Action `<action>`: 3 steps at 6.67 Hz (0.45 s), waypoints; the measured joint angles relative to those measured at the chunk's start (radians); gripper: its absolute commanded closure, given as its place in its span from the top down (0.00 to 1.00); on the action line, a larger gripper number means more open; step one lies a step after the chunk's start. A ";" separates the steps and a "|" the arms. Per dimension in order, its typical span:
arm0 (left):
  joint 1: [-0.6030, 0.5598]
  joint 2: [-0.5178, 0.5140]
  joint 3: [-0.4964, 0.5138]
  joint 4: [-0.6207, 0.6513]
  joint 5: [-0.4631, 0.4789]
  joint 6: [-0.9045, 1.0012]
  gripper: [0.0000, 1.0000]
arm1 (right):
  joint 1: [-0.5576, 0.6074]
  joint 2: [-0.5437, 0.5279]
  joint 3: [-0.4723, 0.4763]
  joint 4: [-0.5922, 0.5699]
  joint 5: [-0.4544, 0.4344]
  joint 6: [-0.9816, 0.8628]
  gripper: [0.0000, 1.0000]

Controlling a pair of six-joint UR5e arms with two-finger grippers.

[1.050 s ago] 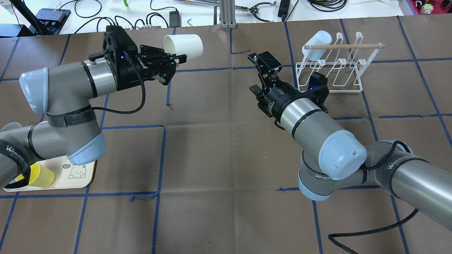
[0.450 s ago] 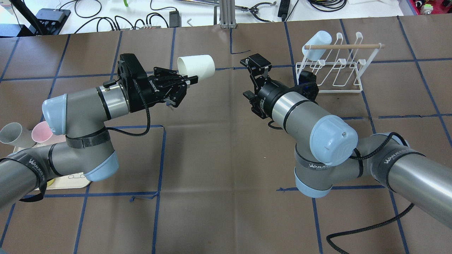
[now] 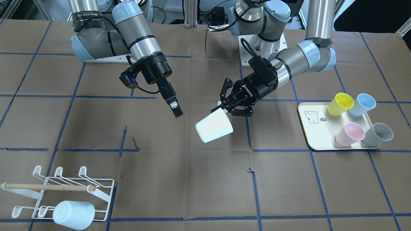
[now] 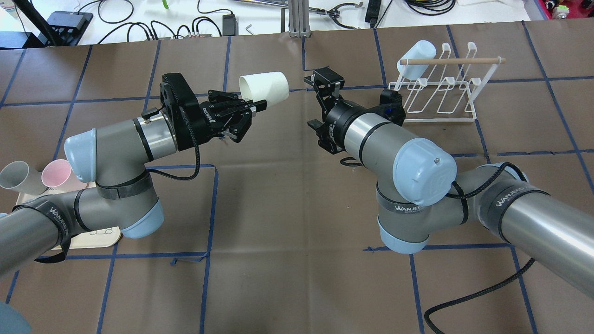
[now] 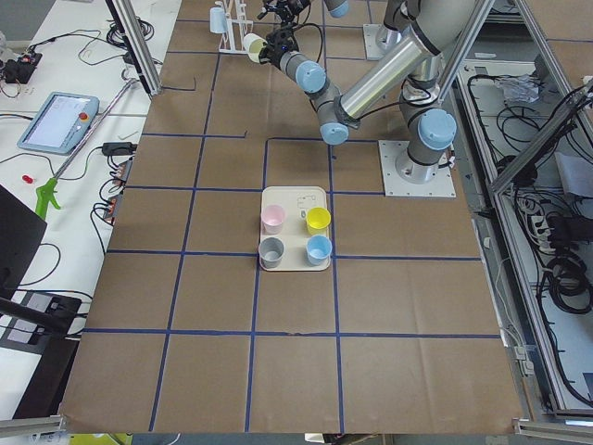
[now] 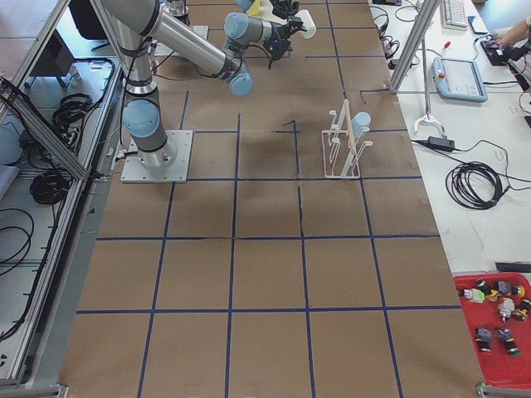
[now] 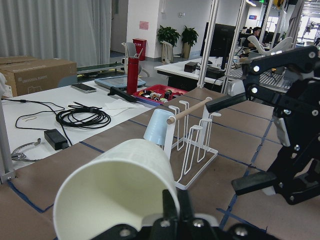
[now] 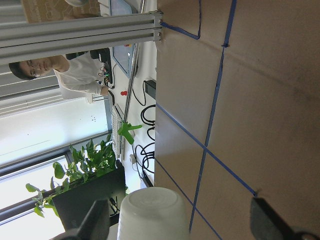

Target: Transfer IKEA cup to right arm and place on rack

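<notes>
My left gripper is shut on the rim of a white IKEA cup, which it holds on its side above the table's middle, base pointing right. The same cup hangs tilted in the front view and fills the lower left of the left wrist view. The right arm's gripper stands open a short way to the right of the cup, apart from it. In the right wrist view the cup's base sits between the wide-spread fingertips. The white wire rack stands at the far right.
A pale blue cup hangs on the rack's left end under the wooden dowel. A cream tray on my left side carries yellow, blue, pink and grey cups. Cables lie beyond the table's far edge.
My left arm has carried the white cup to the right, toward the table's middle. The right gripper has swung left from the rack toward the cup, staying open.
</notes>
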 measured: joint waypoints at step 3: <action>-0.008 -0.003 0.000 0.010 0.003 -0.006 0.05 | 0.041 0.057 -0.088 0.035 -0.025 0.026 0.97</action>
